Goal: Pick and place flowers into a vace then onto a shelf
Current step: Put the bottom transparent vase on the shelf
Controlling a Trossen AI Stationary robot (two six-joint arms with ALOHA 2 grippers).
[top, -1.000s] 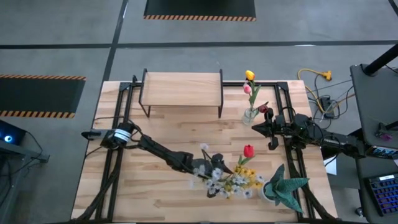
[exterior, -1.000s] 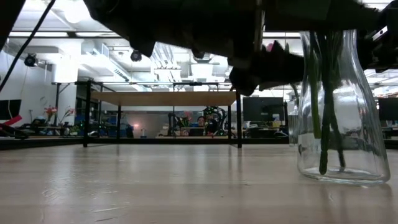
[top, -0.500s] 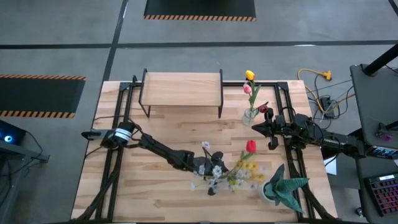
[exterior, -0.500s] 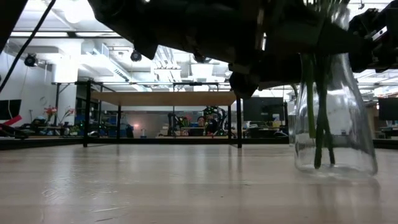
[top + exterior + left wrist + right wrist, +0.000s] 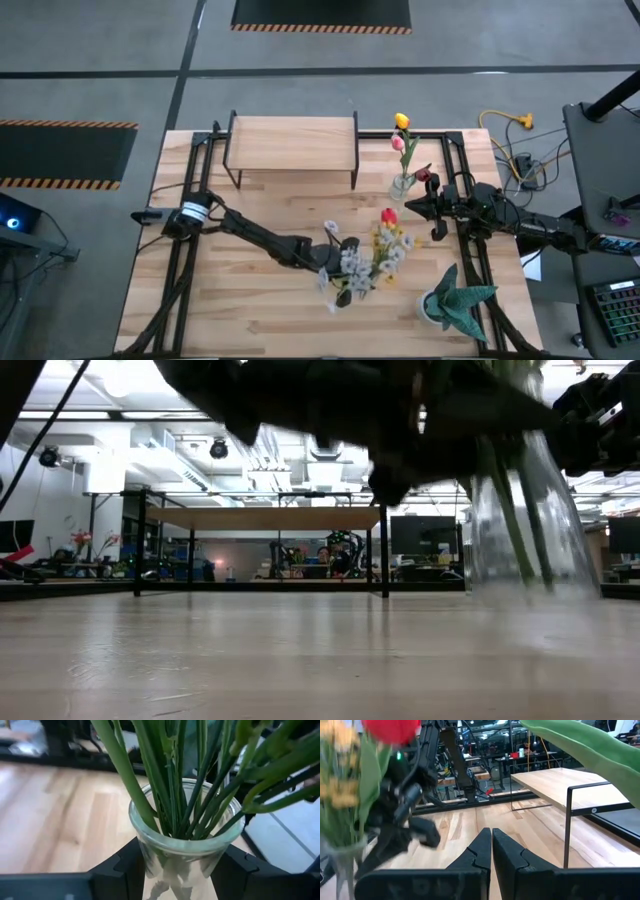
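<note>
Gripping a clear glass vase point(image 5: 186, 840) just under its rim, the left gripper point(image 5: 180, 870) has a dark finger pressed to each side of the glass, as the left wrist view shows. The vase is packed with the flowers point(image 5: 375, 255): green stems fanning out of the mouth, a red tulip and small white and yellow blooms on top. From above, the bunch sits over the middle of the table point(image 5: 260, 310) and leans; whether its base is clear of the wood cannot be told. The step in hand looks like carrying the filled vase to the shelf point(image 5: 292, 141), which stands well apart at the table's far edge. The next move calls for height enough to clear the board, with the vase kept upright. A second vase point(image 5: 402, 184) with yellow and pink tulips stands beside the shelf, the right gripper point(image 5: 415, 206) waits closed next to it, and a potted spiky plant point(image 5: 455, 298) sits near the front right corner
</note>
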